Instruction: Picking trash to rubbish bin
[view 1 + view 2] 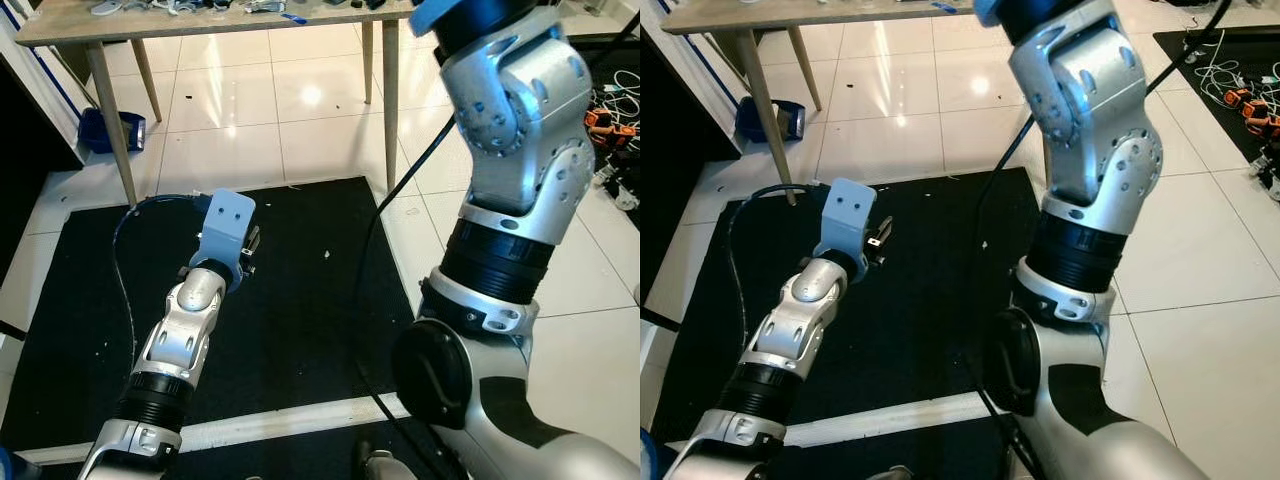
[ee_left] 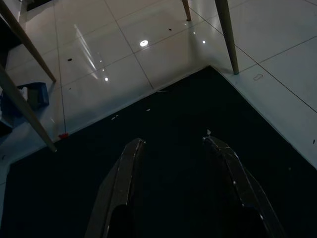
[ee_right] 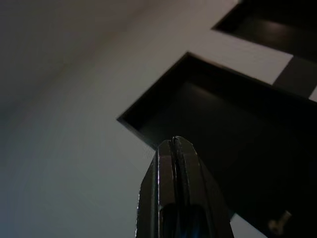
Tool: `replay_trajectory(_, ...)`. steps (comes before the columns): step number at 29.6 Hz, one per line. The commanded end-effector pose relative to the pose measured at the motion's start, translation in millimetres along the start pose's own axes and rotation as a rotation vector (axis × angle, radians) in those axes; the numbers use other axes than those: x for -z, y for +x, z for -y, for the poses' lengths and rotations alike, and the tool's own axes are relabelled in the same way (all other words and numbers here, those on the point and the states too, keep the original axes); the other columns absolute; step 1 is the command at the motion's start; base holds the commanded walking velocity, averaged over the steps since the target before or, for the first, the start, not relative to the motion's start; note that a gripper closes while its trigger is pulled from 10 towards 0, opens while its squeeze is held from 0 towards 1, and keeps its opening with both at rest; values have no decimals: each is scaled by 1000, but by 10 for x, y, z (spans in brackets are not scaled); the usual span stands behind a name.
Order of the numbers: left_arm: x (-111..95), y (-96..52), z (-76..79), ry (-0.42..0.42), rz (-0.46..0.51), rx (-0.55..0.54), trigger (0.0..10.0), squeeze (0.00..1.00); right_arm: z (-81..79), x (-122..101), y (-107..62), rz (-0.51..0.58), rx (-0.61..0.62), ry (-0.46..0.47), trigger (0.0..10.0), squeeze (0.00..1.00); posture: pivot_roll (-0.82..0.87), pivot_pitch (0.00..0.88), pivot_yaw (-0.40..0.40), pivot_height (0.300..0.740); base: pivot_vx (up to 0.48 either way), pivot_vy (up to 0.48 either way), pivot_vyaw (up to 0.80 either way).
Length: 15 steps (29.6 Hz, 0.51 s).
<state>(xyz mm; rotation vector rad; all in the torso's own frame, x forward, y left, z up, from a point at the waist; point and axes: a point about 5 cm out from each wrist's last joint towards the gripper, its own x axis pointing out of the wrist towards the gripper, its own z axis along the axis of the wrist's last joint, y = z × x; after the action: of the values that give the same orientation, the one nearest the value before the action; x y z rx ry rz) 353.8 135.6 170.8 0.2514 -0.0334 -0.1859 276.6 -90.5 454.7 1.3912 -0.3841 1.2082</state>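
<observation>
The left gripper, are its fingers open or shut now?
Open. In the left wrist view the left gripper has its two fingers apart, with black mat between them.

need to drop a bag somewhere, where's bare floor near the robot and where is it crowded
Bare patches: the black mat between the left gripper and the right arm, and the white tiles between the table legs. Crowded: the tabletop clutter and the cables at far right.
</observation>
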Motion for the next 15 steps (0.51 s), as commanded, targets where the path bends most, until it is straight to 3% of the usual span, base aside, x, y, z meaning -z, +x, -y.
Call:
replay_trajectory(1,59,-33,-13,8,-23,0,10000,0,12,-34,-26,31,-4,65,10000,0,26,272,88,740,0,0,0)
replay_trajectory(7,57,-30,-15,8,-23,0,10000,0,25,120,-22,-61,4,22,10000,0,22,275,92,740,0,0,0)
replay_trajectory(15,55,-33,-24,6,-22,-3,10000,0,-43,49,-76,-12,-10,11,10000,0,22,277,92,740,0,0,0)
